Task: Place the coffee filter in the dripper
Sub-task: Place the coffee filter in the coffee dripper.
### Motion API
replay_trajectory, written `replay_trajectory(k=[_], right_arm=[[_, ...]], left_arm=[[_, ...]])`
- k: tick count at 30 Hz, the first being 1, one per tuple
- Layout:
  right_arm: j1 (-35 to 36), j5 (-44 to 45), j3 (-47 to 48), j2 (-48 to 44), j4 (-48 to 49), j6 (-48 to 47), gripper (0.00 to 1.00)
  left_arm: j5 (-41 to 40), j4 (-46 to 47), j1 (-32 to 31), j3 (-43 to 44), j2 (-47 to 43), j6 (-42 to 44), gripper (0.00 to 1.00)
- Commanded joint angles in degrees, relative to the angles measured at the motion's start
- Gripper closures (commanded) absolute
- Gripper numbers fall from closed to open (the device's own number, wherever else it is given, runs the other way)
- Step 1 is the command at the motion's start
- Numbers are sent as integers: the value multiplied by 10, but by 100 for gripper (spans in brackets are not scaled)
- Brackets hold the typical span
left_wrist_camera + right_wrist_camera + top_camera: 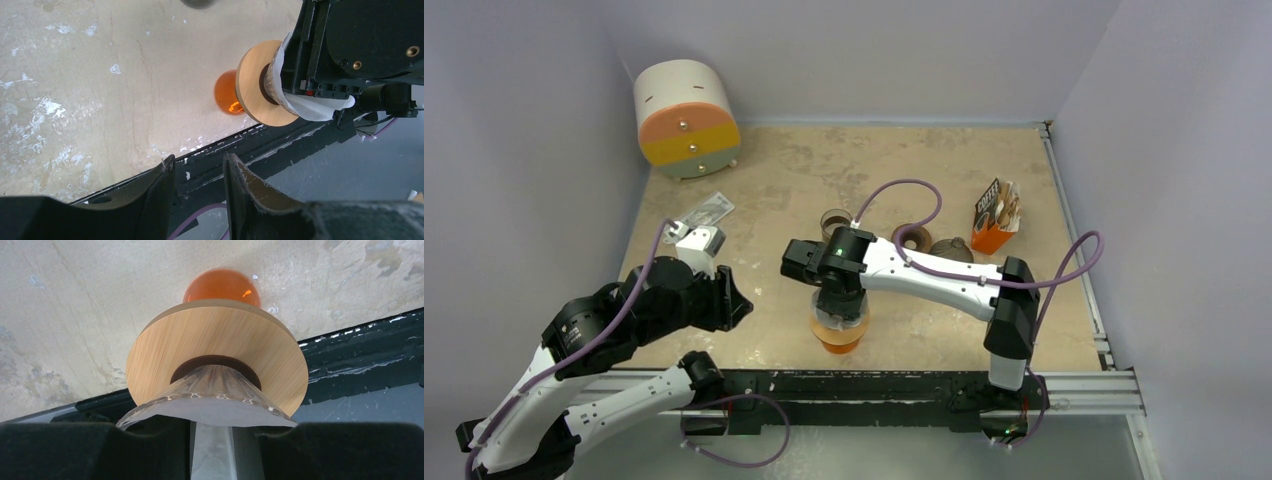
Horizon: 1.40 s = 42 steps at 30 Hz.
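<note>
**Filter in the dripper's mouth, both grippers parted**

Much is masked. From above, the right arm's wrist covers the top of the clear ribbed glass dripper [215, 347] with its round wooden collar. Only the collar and the orange glass globe [221, 286] beneath it show, near the front edge of the beige stone-look tabletop [824, 170].

In the left wrist view the same black wrist hides the cone's opening, and only a crumpled edge of paper shows past it. The right wrist view cuts off the paper's lower part behind its own pads.

The white paper coffee filter [215, 410] lies in the mouth of the glass cone. The right gripper [212, 440] has its fingers spread, with pale paper showing in the gap; whether the pads touch it cannot be told. The left gripper [200, 170] hangs well to the left, fingers apart and holding nothing.

Counted:
- one dripper and one filter
- one white drum cabinet with orange and yellow fronts [686, 118]
- one clear plastic packet [709, 210]
- one orange carton [996, 220]
- one dark cup [834, 222]
- two brown objects [914, 237] half hidden behind the right arm, too unclear to name
</note>
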Motion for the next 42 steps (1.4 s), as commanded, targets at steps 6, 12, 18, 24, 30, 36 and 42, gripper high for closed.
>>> replay_trajectory(k=[6, 12, 18, 24, 30, 36, 42], right_arm=[[10, 43, 14, -34, -8, -14, 65], [13, 60, 29, -37, -16, -31, 64], [18, 76, 47, -43, -25, -51, 62], [23, 83, 48, -57, -13, -75, 59], [26, 105, 45, -92, -4, -109, 56], [26, 112, -2, -157, 75, -176, 54], [26, 117, -46, -227, 115, -236, 52]], left_arm=[[5, 4, 2, 11, 7, -9, 62], [4, 4, 2, 11, 12, -12, 62], [4, 5, 2, 15, 15, -20, 62], [8, 7, 2, 15, 22, -27, 62], [12, 17, 2, 7, 24, -42, 62], [-3, 24, 2, -7, 19, -60, 63], [-43, 31, 2, -5, 16, -67, 63]])
